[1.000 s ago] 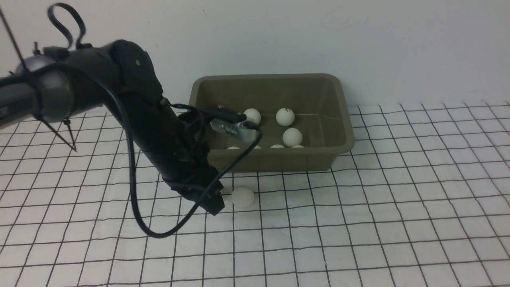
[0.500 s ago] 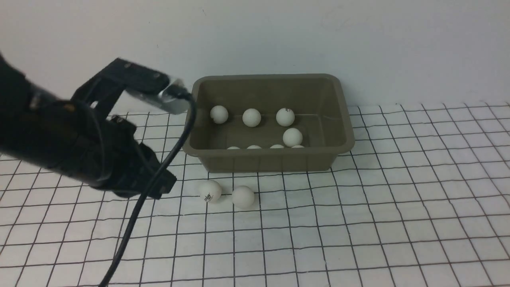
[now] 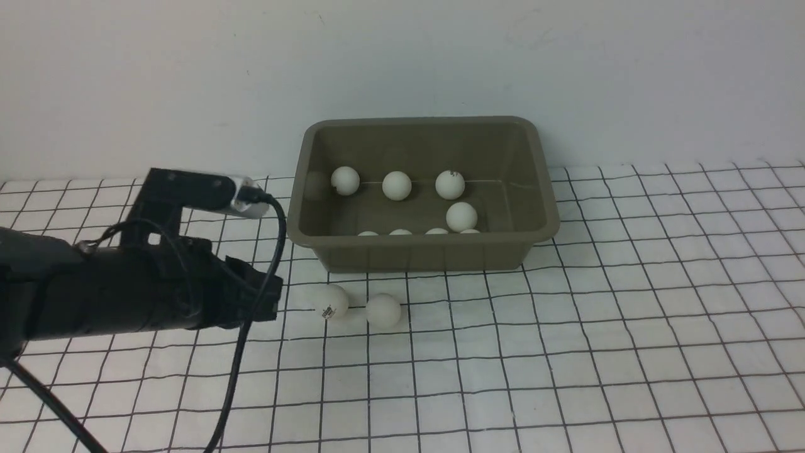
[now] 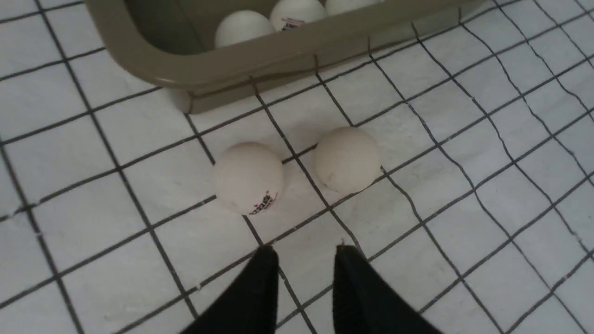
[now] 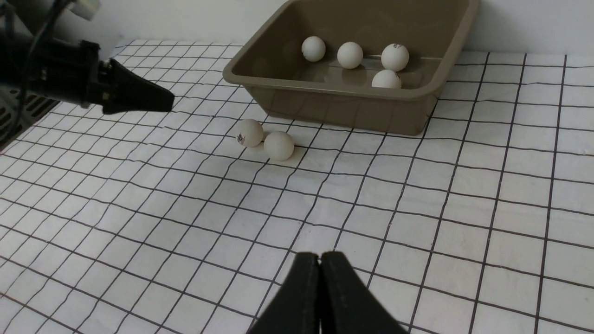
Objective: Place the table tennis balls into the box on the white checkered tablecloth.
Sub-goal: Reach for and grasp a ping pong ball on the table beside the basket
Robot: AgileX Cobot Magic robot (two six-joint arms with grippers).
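Plain wall and a slatted patch at the edges of the scene.
A pale, matte wall (image 3: 402,56) is seen across the whole far side, running from left to right and filling the upper part of the front view. A small dark speck (image 3: 247,72) is carried on it towards the left, and a faint short mark (image 3: 322,17) is set a little to the right of that and higher up. In the right wrist view a dark slatted surface (image 5: 14,123) is glimpsed at the left of the scene; what it belongs to cannot be told.
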